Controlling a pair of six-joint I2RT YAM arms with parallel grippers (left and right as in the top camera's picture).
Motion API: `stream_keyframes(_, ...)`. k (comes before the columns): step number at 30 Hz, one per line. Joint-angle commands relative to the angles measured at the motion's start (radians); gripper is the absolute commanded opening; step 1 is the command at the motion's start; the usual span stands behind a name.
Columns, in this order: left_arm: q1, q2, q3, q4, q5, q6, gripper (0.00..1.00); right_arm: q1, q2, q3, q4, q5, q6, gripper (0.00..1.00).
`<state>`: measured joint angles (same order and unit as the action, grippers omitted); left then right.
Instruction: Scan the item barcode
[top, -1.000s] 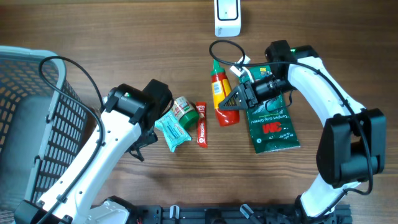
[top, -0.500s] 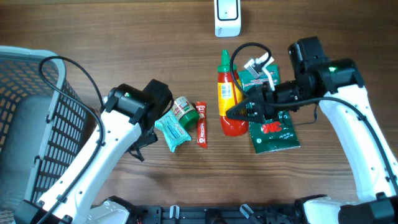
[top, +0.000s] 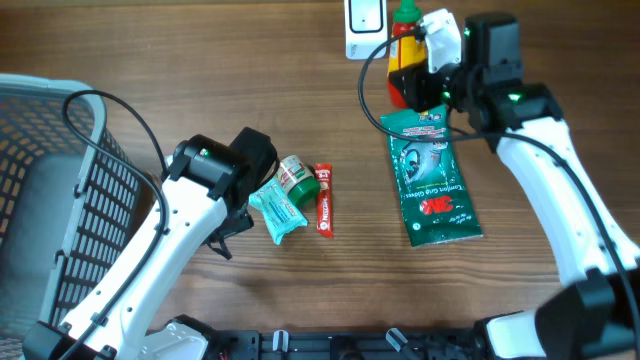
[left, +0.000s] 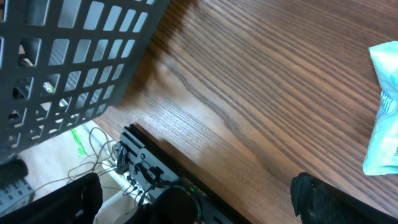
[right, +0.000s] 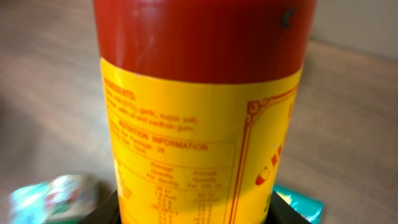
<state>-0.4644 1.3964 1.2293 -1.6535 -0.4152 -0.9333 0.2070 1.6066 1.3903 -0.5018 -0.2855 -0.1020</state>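
The red plastic sauce bottle (top: 404, 62), carrying a yellow label and a green cap, is sitting at the far edge of the scene, clamped in the right claw (top: 418, 84). Seen from overhead, its cap is pointing away from the robot and is lying just beside the right side of the white plastic scanner unit (top: 364, 26). Whether the two are touching cannot be told. In the right wrist view the bottle is filling the frame, with the printed nutrition panel of the label facing the camera. The right claw is standing partly closed, its dark fingers (right: 107, 210) pressing on both sides of the bottle body.

Nearer the robot, a flat green foil packet (top: 433, 180) is lying on the brown wooden table (top: 200, 60). Well apart to the left, a red stick sachet (top: 323, 198), a small round green-and-white tin (top: 293, 173) and a pale blue crinkled packet (top: 278, 210) are lying close together. The left claw (left: 199, 202) is hanging fully open over the table near the pale blue packet, holding nothing. A dark grey mesh basket (top: 80, 200) is standing at the left edge.
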Motion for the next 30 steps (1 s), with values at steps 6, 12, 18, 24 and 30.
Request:
stream_keyframes(6, 0.003, -0.011, 0.0, 0.0, -0.013, -0.016, 1.0, 0.008, 0.201, 0.024, 0.314, 0.297, -0.124, 0.33)
stream_keyframes(12, 0.003, -0.011, 0.0, 0.0, -0.013, -0.017, 1.0, 0.075, 0.317, 0.101, 0.425, 0.537, -0.426, 0.32)
stream_keyframes(18, 0.003, -0.011, 0.0, 0.0, -0.013, -0.016, 1.0, 0.1, 0.525, 0.28, 0.541, 0.716, -0.751, 0.3)
stream_keyframes(24, 0.003, -0.011, 0.0, 0.0, -0.013, -0.016, 1.0, 0.108, 0.653, 0.321, 0.776, 0.757, -1.038, 0.3)
stream_keyframes(30, 0.003, -0.011, 0.0, 0.0, -0.013, -0.016, 1.0, 0.119, 0.727, 0.322, 0.836, 0.753, -1.166, 0.29)
